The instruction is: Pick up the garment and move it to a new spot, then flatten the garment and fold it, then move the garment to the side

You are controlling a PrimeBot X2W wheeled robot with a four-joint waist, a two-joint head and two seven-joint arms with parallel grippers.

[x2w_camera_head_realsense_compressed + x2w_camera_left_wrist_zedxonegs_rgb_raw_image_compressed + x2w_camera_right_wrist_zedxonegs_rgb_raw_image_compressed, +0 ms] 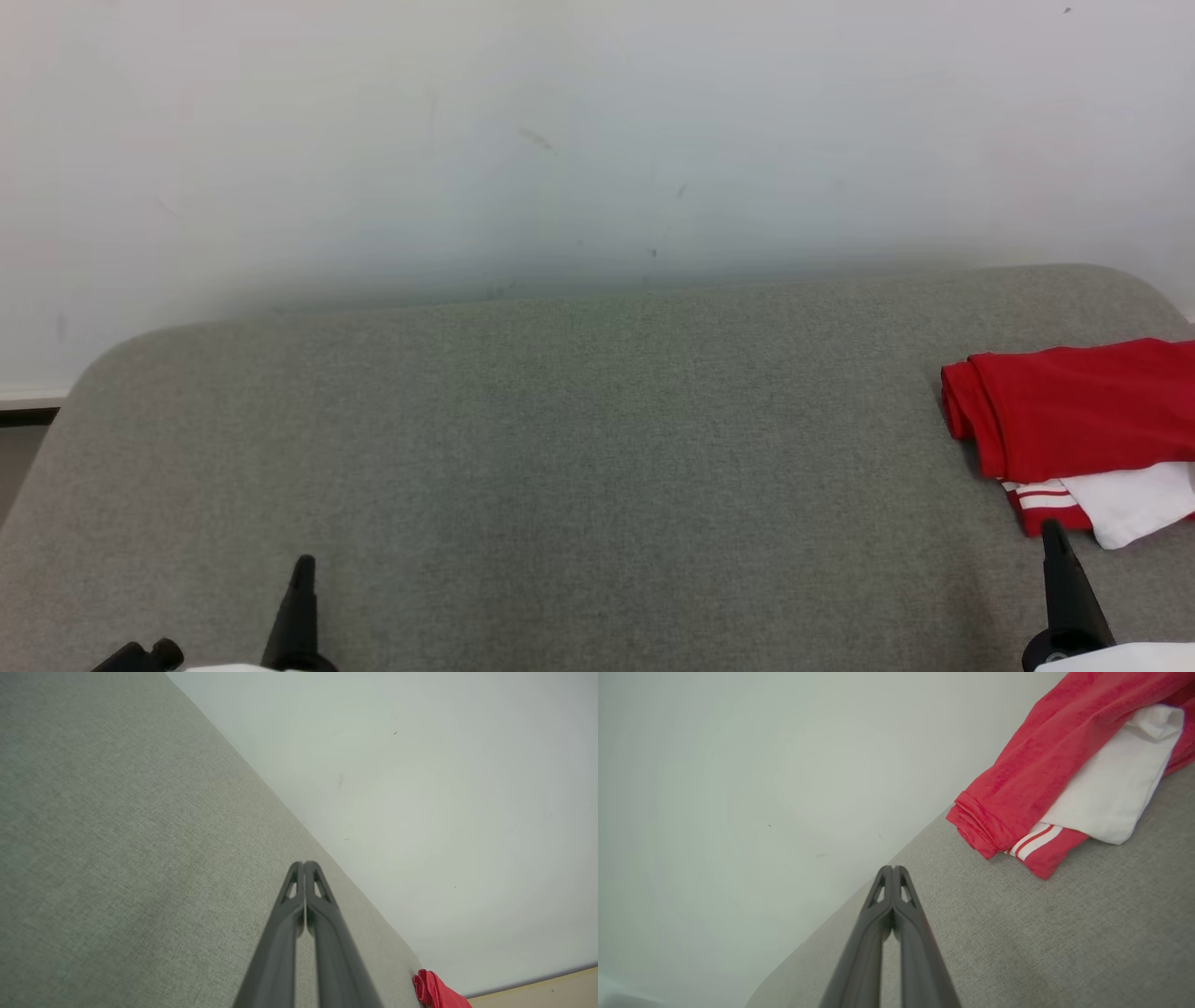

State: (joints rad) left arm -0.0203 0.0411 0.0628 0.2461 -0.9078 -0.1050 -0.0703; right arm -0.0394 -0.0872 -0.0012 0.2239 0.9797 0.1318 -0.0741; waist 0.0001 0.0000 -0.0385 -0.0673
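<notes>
1. Here, garment [1074, 415]: red with a white panel and striped trim, folded, lying at the right edge of the grey tabletop [560, 448].
2. Left gripper [303, 566]: jaws pressed together, holding nothing, over the tabletop's near left, well apart from the garment.
3. Right gripper [1052, 530]: jaws pressed together, holding nothing, tip near the garment's striped corner.

Nothing readable shows: no text, label, brand, number or sign. The red garment [1074, 411] at the right edge of the grey table [560, 467] bears plain white stripes, not lettering.
</notes>
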